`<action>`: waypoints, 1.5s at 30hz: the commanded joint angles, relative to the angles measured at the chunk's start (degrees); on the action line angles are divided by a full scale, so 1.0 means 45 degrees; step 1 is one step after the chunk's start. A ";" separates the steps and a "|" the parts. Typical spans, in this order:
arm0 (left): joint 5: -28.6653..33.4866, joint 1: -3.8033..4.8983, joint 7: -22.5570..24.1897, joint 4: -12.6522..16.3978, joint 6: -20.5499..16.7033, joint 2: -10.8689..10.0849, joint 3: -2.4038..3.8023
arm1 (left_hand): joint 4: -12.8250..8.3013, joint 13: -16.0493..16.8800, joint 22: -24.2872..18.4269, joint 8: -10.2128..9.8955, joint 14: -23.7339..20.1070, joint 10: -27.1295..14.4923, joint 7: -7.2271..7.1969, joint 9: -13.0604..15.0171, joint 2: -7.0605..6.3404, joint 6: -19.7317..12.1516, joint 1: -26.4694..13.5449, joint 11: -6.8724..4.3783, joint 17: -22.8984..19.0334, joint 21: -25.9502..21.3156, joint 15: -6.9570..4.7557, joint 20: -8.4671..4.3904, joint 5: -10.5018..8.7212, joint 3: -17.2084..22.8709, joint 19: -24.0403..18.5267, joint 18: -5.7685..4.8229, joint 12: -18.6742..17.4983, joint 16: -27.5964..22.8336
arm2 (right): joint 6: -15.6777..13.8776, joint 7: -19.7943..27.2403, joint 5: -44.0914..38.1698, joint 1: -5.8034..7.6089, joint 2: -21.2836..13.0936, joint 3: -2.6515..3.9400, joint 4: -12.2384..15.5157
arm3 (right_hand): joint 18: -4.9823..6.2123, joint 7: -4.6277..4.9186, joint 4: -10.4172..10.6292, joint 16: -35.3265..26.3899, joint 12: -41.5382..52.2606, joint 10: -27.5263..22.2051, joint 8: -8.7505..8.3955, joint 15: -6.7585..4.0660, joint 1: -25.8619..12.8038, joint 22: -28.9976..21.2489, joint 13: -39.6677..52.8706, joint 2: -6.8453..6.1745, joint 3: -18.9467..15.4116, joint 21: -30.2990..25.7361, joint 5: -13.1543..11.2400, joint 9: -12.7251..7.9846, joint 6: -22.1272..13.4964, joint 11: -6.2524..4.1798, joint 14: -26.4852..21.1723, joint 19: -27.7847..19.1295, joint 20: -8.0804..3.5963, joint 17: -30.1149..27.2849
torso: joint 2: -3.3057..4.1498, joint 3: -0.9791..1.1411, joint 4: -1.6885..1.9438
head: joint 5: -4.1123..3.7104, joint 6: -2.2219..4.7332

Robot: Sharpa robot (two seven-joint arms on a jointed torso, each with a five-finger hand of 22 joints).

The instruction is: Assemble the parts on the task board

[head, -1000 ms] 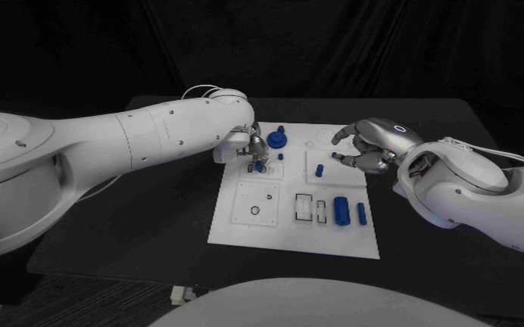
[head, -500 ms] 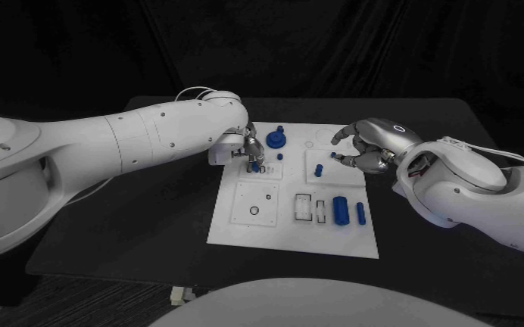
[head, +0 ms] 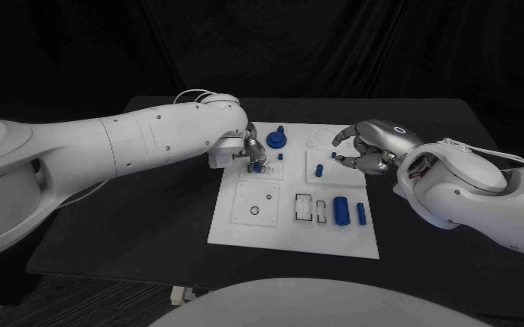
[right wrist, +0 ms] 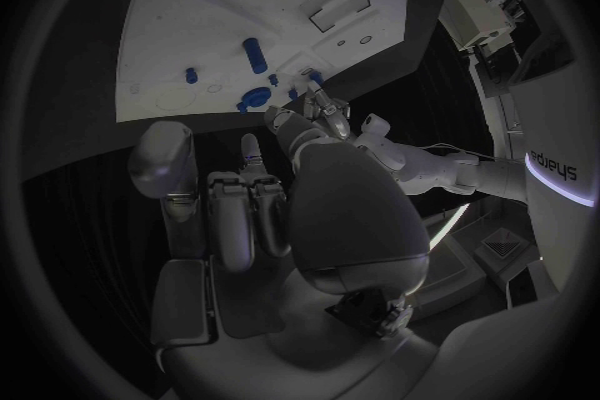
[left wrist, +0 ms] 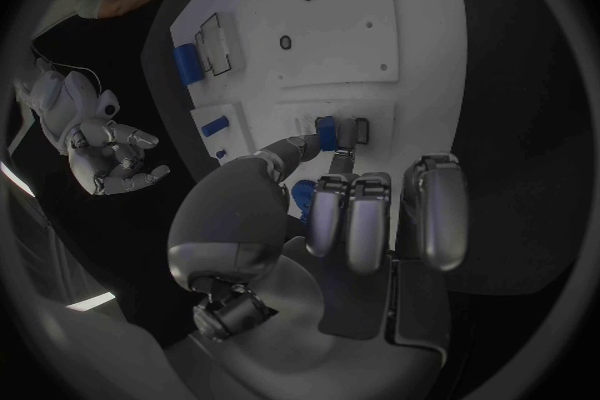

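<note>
The white task board [head: 289, 232] lies mid-table. My left hand [head: 250, 151] hovers over the board's far-left corner. It pinches a small blue part [head: 257, 166] between thumb and one finger, low over the board. In the left wrist view the same small blue part [left wrist: 325, 132] sits at the fingertips [left wrist: 340, 158], beside a small rectangular slot [left wrist: 360, 130]. My right hand [head: 367, 150] hangs above the board's far-right edge with its fingers apart and half bent, holding nothing. A blue peg [head: 319, 169] stands just left of it.
A round blue knob [head: 276, 140] stands at the board's far edge. Two long blue pieces [head: 341, 211] lie side by side near the right edge, next to empty rectangular recesses [head: 304, 206]. Black table [head: 142, 213] surrounds the board.
My left arm has rolled slightly, while its hand stays over the same corner with the small blue part. The right hand has not moved.
</note>
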 commanded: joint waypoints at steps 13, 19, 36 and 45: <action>0.0015 -0.0017 0.0459 0.0322 -0.1451 -0.0149 0.0006 | 0.0034 0.2215 0.2546 -0.0075 0.1324 0.0497 -0.0972 0.0005 0.0049 0.1009 0.0075 -0.0092 0.3354 -0.0082 0.0049 0.0083 0.0107 -0.0005 0.0145 -0.0073 -0.0185 0.0033 | -0.0099 -0.0214 -0.0047 -0.0210 -0.0050 0.0008 -0.0032 | 0.0157 0.0045 0.0005 0.0033 0.0032 0.1332 -0.0005 0.0130 0.0127 0.1518 0.3346 0.0024 0.0088 -0.0094 0.0061 -0.0029 0.0105 0.0128 0.1333 -0.0031 0.0040 0.3355 | 0.0013 0.0005 -0.0004 | 0.0033 0.0002; 0.0015 -0.0026 0.0563 0.0372 -0.1576 -0.0144 0.0004 | 0.0106 0.2149 0.2529 -0.0144 0.1324 0.0442 -0.0946 -0.0009 0.0054 0.0931 0.0075 -0.0085 0.3354 -0.0142 0.0057 0.0088 0.0040 -0.0045 0.0123 -0.0062 -0.0281 0.0033 | -0.0139 -0.0197 -0.0047 -0.0229 -0.0052 0.0008 -0.0036 | 0.0157 0.0045 0.0005 0.0033 0.0032 0.1332 -0.0005 0.0130 0.0127 0.1518 0.3346 0.0024 0.0088 -0.0094 0.0061 -0.0029 0.0105 0.0128 0.1333 -0.0031 0.0040 0.3355 | 0.0007 0.0002 -0.0002 | 0.0044 0.0002; 0.0015 -0.0051 0.0677 0.0403 -0.1476 -0.0155 0.0001 | 0.0146 0.2089 0.2489 -0.0203 0.1324 0.0386 -0.0925 -0.0019 0.0063 0.0860 0.0106 -0.0068 0.3354 -0.0289 0.0071 0.0096 0.0026 -0.0064 0.0058 -0.0033 -0.0371 0.0033 | -0.0277 -0.0117 -0.0046 -0.0262 -0.0071 0.0007 -0.0036 | 0.0157 0.0055 0.0004 0.0033 0.0032 0.1332 -0.0007 0.0141 0.0131 0.1516 0.3346 0.0016 0.0089 -0.0103 0.0079 -0.0037 0.0120 0.0141 0.1333 -0.0034 0.0048 0.3355 | 0.0009 -0.0001 -0.0002 | 0.0040 0.0002; 0.0015 -0.0078 0.0686 0.0421 -0.1346 -0.0187 0.0000 | 0.0150 0.2080 0.2480 -0.0226 0.1324 0.0375 -0.0914 -0.0022 0.0050 0.0829 0.0124 -0.0063 0.3354 -0.0321 0.0077 0.0101 0.0025 -0.0075 0.0044 -0.0027 -0.0388 0.0033 | -0.0249 -0.0109 -0.0046 -0.0266 -0.0070 0.0007 -0.0049 | 0.0157 0.0055 0.0004 0.0033 0.0032 0.1332 -0.0007 0.0141 0.0131 0.1516 0.3346 0.0016 0.0089 -0.0103 0.0079 -0.0037 0.0120 0.0141 0.1333 -0.0034 0.0048 0.3355 | 0.0011 0.0003 -0.0001 | 0.0060 0.0002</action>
